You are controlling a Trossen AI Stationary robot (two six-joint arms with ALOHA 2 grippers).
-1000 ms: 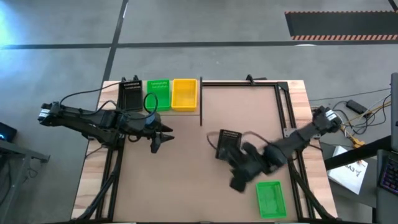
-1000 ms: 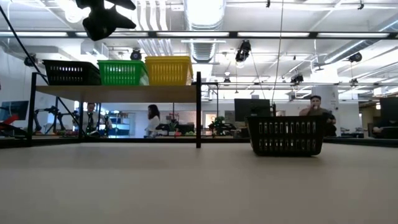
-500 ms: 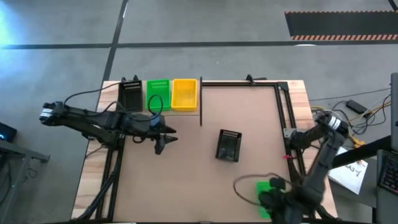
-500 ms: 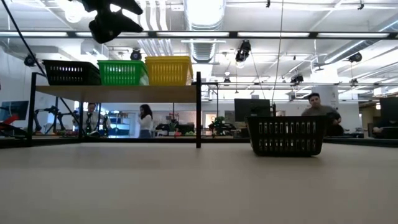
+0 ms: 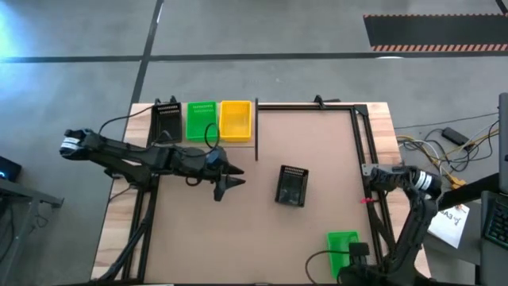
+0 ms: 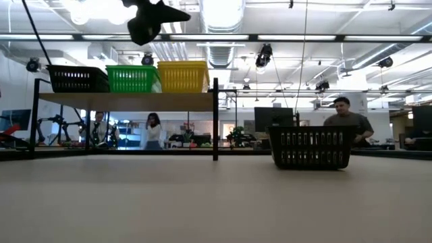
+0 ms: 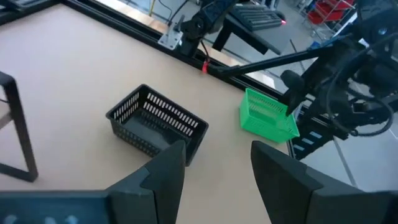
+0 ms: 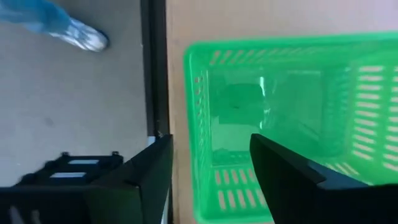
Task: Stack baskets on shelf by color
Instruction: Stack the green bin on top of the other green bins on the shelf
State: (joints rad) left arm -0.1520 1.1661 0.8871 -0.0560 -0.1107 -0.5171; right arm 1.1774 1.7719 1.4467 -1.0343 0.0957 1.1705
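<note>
Three baskets stand side by side on the raised shelf point(image 6: 128, 101) at the far left: black point(image 5: 167, 121), green point(image 5: 201, 121) and yellow point(image 5: 235, 119). A black basket point(image 5: 292, 185) rests on its base at the table's middle. Another green basket point(image 5: 343, 242) sits on its base near the front right. My right gripper point(image 8: 211, 180) is open above that green basket's near end, fingers pointing down on either side of an end wall; no touch shows. My left gripper point(image 5: 226, 184) is open, high above the table, left of the black basket point(image 7: 155, 124).
A thin black post point(image 6: 215, 118) stands at the shelf's right end, and black frame rails point(image 5: 365, 143) run along the table's right side. People point(image 6: 347, 121) show in the room beyond the far edge. Bare tabletop lies between the two loose baskets.
My right gripper has left the black basket at the middle and swung toward the table's near edge, ending over the green basket. The black basket stays where it was. My left gripper has gone toward the table's right, closer to the black basket.
</note>
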